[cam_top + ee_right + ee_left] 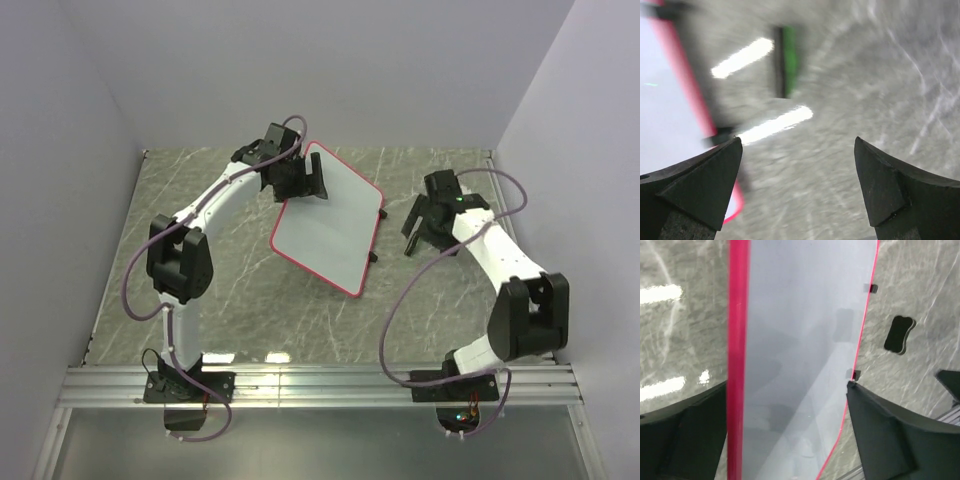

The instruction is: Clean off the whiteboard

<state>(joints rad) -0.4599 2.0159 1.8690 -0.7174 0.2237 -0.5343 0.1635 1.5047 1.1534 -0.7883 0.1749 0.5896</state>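
The whiteboard (328, 222), white with a thin red rim, lies slanted mid-table, and small black feet show along its right edge. My left gripper (300, 180) sits at its far left corner. In the left wrist view this gripper (787, 390) is open, its fingers wide apart with the board (800, 340) and red rim (737, 340) between them. The board's face shows only grey reflections. My right gripper (420, 225) hovers right of the board, and in its own blurred view it (797, 145) is open and empty over bare table.
A small green and black eraser (899, 334) lies on the marble table (230, 300) just right of the board, and it shows blurred in the right wrist view (787, 60). Grey walls close in the back and both sides. A metal rail (320, 385) runs along the near edge.
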